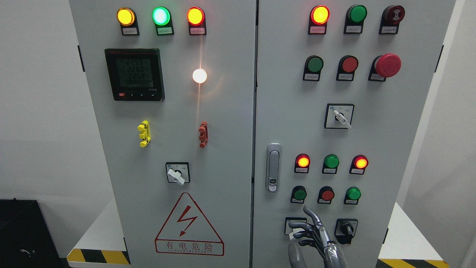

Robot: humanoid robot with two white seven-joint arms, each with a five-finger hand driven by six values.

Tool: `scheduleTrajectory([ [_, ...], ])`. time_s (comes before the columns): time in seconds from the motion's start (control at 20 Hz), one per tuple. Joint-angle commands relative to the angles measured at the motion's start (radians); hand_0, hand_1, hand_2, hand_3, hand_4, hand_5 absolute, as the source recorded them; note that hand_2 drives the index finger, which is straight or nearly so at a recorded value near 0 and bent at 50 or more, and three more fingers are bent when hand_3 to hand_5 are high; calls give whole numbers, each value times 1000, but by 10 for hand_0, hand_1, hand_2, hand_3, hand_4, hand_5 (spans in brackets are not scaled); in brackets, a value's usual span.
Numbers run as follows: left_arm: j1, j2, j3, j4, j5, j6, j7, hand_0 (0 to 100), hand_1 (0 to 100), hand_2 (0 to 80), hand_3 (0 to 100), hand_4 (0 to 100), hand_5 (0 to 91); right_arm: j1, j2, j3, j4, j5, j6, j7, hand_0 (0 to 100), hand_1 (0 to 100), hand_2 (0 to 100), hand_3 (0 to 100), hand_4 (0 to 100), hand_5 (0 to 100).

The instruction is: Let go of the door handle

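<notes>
One hand (310,236) (right arm, fingers loosely spread, gripping nothing) sits below the door handle (273,167); release looks still to come, grasping the handle next.

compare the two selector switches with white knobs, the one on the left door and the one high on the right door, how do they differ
The left door switch sits low, just above the warning triangle; the right door switch sits higher, below the red mushroom button. The left knob is short and stubby; the right knob is a longer, thinner lever. Both are white, point down to the right, and sit on square black-edged plates.
</notes>
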Motion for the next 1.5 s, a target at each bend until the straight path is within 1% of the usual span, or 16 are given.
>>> scheduleTrajectory([
  [0.0, 17, 0, 0, 0, -1, -1, 0, 120, 556, 0, 0, 0, 0, -60, 2, -10, 0, 213, -1, -22, 508, 337, 0, 826, 833, 830],
  [0.2, 17, 0, 0, 0, 1, -1, 0, 120, 556, 0, 0, 0, 0, -86, 2, -10, 1, 391, -1, -34, 520, 345, 19, 888, 851, 843],
  [0.45, 17, 0, 0, 0, 1, -1, 0, 120, 556, 0, 0, 0, 0, -105, 2, 1, 4, 601, -1, -36, 529, 344, 20, 896, 853, 833],
  [0.65, 17, 0, 0, 0, 1, -1, 0, 120, 556, 0, 0, 0, 0, -102, 2, 45, 9, 724, 0, -36, 545, 314, 0, 909, 861, 837],
  [0.85, 17, 0, 0, 0, -1, -1, 0, 120, 556, 0, 0, 0, 0, -105, 2, 70, 26, 835, 3, -34, 542, 288, 0, 909, 859, 834],
  [0.9, 17, 0, 0, 0, 1, -1, 0, 120, 556, 0, 0, 0, 0, -105, 4, 74, 33, 856, 6, -34, 541, 281, 0, 908, 857, 833],
  [1.0, 17, 0, 0, 0, -1, -1, 0, 120, 556, 0, 0, 0, 0, -105, 2, 82, 50, 881, 38, -34, 540, 274, 0, 906, 853, 829],
  [1.15, 17, 0, 0, 0, 1, -1, 0, 120, 556, 0, 0, 0, 0, -114, 2, 110, 72, 901, 74, -32, 537, 264, 0, 905, 850, 829],
  [1.3, 17, 0, 0, 0, 1, -1, 0, 120, 556, 0, 0, 0, 0, -137, 4, 111, 105, 935, 77, -34, 532, 257, 0, 899, 847, 825],
  [1.45, 17, 0, 0, 2, 1, -1, 0, 120, 556, 0, 0, 0, 0, -140, 4, 113, 127, 944, 77, -34, 527, 253, 0, 886, 844, 825],
])
